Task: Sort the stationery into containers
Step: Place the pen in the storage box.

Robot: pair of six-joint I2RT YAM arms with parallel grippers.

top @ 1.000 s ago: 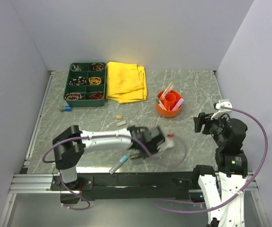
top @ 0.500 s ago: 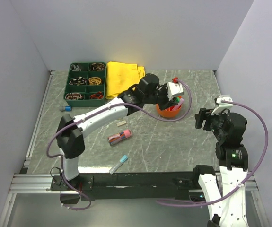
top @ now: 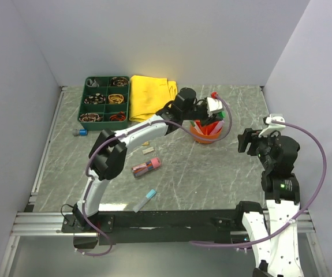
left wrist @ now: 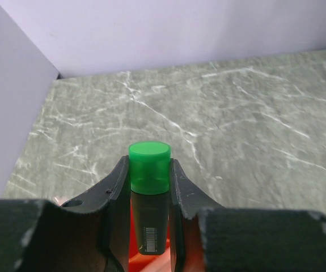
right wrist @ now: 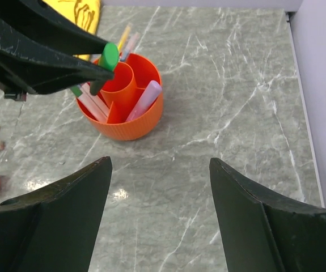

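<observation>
Green-capped marker [left wrist: 149, 164] is pinched cap-up between the fingers of the left gripper [left wrist: 149, 173], right over the orange divided pot [right wrist: 134, 127], its lower end still above the pens standing inside. The right gripper [right wrist: 160, 164] hovers near the pot, fingers spread wide with nothing between them. On the table lie a clear tube of coloured pencils with a pink lid [top: 146, 167], a blue-capped pen [top: 144, 200] and two small tan pieces [top: 148, 150], well apart from the dark green compartment tray [top: 107, 105] beside the yellow cloth [top: 151, 101]

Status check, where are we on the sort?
Left end effector shut on green-capped marker over orange pot. Right end effector open, empty. Pink-lidded pencil tube, blue-capped pen unsorted on table. Nothing blocking.
</observation>
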